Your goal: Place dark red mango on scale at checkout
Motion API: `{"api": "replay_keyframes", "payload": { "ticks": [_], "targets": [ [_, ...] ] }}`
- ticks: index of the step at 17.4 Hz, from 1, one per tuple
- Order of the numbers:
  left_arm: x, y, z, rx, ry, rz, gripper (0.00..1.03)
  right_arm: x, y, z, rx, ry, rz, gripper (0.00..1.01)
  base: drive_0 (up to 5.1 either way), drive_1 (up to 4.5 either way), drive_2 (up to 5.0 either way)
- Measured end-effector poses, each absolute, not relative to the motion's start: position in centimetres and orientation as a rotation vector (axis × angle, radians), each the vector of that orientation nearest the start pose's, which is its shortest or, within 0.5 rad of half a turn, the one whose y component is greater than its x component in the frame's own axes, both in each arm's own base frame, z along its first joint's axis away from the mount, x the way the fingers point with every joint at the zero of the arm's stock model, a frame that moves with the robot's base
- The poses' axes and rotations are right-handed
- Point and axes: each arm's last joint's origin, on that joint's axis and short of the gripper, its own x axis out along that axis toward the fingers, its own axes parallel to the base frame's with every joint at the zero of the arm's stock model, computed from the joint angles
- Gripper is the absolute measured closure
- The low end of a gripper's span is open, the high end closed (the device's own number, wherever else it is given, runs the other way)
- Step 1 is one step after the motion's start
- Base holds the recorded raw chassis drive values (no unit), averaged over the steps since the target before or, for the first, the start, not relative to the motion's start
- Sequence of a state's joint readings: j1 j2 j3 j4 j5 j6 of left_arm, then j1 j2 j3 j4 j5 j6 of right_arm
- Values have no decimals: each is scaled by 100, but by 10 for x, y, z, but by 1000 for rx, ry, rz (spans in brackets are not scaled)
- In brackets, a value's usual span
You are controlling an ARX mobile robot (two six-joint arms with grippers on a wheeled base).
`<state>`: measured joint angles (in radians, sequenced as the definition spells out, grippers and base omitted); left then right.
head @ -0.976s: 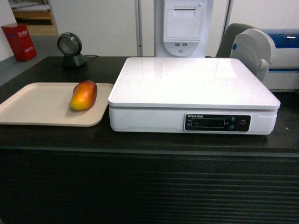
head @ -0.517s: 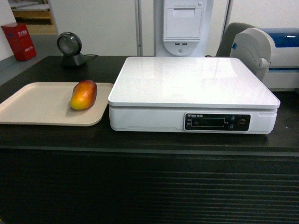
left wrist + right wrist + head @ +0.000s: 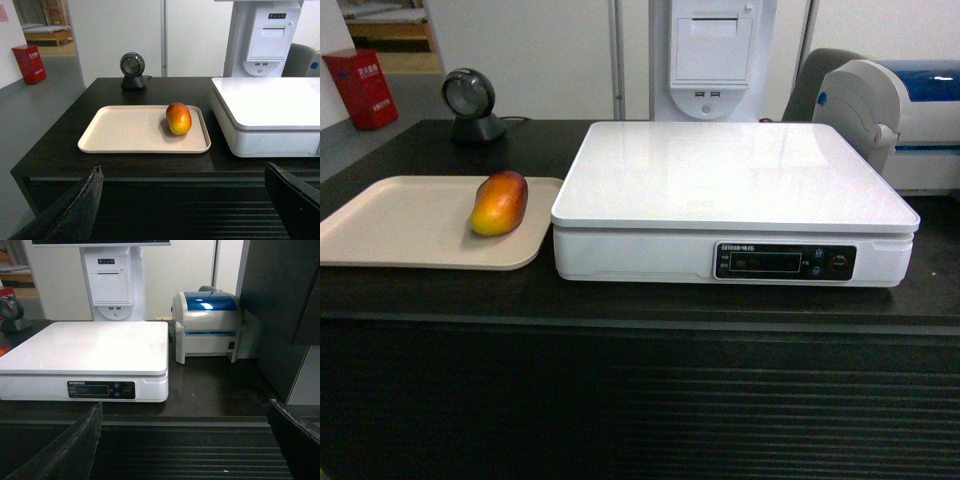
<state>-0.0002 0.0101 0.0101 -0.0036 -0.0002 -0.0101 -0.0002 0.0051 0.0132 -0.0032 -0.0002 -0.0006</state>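
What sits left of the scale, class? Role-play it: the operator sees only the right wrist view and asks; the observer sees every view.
Observer: A beige tray lies beside the scale, on the checkout counter.
Operator: Is the mango on it?
Observer: Yes, the dark red mango lies on the tray's end nearest the scale, not touching the scale.
Operator: Is the left gripper near it?
Observer: No; the left gripper hangs open in front of the counter, holding nothing.
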Motion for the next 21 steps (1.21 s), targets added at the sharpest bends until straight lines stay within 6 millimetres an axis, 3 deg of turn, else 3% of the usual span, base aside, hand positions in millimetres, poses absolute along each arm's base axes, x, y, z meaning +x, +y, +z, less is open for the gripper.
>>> {"api": "replay_keyframes", "payload": {
  "ticks": [3,4,6,7,8,9,10,19,20,21],
  "targets": [
    [98,0,164,-18,32,13,5,97,0,167,-1,-4,0,3,0,0,0],
    [99,-4,164,-54,160,78,5,97,0,167,-1,-4,-1,3,0,0,0],
    [105,-13,169,-80,214,125,5,97,0,167,-1,-5,0,3,0,0,0],
    [118,-32,193,-117,134,125,5,97,0,167,-1,-5,0,3,0,0,0],
    [151,-43,205,-113,127,86,5,97,0,167,-1,-5,0,3,0,0,0],
    [203,-45,222,-105,100,41,5,97,0,167,-1,-4,0,3,0,0,0],
    [227,-45,225,-93,113,25,5,97,0,167,-1,-4,0,3,0,0,0],
    [305,-47,217,-59,240,-14,5,97,0,167,-1,-4,0,3,0,0,0],
    [319,-48,213,-55,263,-9,5,97,0,167,-1,-4,0,3,0,0,0],
    [350,-50,204,-42,317,-9,5,97,0,167,-1,-4,0,3,0,0,0]
  ]
}}
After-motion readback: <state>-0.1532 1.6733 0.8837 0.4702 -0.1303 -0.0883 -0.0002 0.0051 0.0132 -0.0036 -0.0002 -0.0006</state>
